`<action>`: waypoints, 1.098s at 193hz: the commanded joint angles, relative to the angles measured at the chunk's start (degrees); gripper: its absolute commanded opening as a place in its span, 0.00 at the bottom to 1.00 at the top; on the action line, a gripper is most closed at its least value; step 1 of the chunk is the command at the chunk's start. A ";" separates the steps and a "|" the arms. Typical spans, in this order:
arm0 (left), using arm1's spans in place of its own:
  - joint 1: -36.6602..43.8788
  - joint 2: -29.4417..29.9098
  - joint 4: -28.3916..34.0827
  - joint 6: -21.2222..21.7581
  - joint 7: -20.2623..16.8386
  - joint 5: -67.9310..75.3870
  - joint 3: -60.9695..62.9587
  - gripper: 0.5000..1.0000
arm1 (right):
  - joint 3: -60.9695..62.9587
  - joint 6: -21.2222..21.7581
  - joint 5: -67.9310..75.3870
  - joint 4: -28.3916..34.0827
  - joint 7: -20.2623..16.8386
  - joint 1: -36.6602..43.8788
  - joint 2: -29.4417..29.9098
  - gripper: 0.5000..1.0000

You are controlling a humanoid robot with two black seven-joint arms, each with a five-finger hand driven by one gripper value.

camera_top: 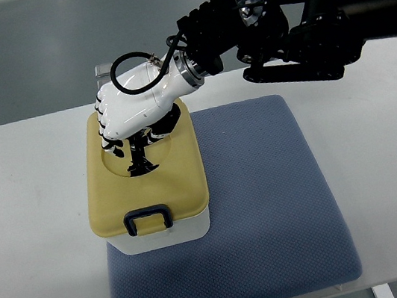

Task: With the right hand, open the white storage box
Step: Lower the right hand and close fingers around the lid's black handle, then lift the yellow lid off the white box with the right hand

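- White rectangular table top [36, 220]: carries everything in view; bare surface shows to the left of the storage box and again at the right edge of the frame.
- White plastic storage box with a tan, rounded-corner lid [145, 195]: stands on the left part of the mat, its left side overhanging the mat's left edge onto the table. The lid is on and appears closed. A round shallow recess sits in the lid's middle.
- Dark blue-black loop latch handle [146, 219]: fixed at the near edge of the lid, lying flat, well clear of the hand.
- Blue-grey textured fabric mat, roughly square [268, 206]: lies under the box and extends far to the right of it and toward the near table edge.
- Small clear, box-like object [103, 71]: stands just behind the storage box at the far table edge, partly hidden by the hand; what it is cannot be told.
- Right hand, white glossy shell with dark jointed fingers [137, 117]: sits above the far half of the lid, over the round recess. The fingers are curled downward and bunched together, their tips reaching into the recess; whether they grip any part of the lid cannot be told from this angle. A black cable loops over the back of the hand.
- Right arm, black, with exposed joints and a metal wrist collar [277, 23]: comes in from the upper right of the frame, behind and to the right of the box.
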 commanded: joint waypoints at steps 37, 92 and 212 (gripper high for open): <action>0.00 0.00 0.00 0.00 0.00 -0.03 0.00 1.00 | -0.13 -1.34 -1.01 -1.80 0.00 -0.66 0.25 0.00; 0.00 0.00 0.00 0.00 0.00 -0.03 0.00 1.00 | -0.04 -5.03 -1.10 -1.89 0.00 -1.19 0.16 0.00; 0.00 0.00 0.00 0.00 0.00 -0.03 0.00 1.00 | 2.95 -9.78 -0.92 -1.80 0.00 -0.57 -3.09 0.00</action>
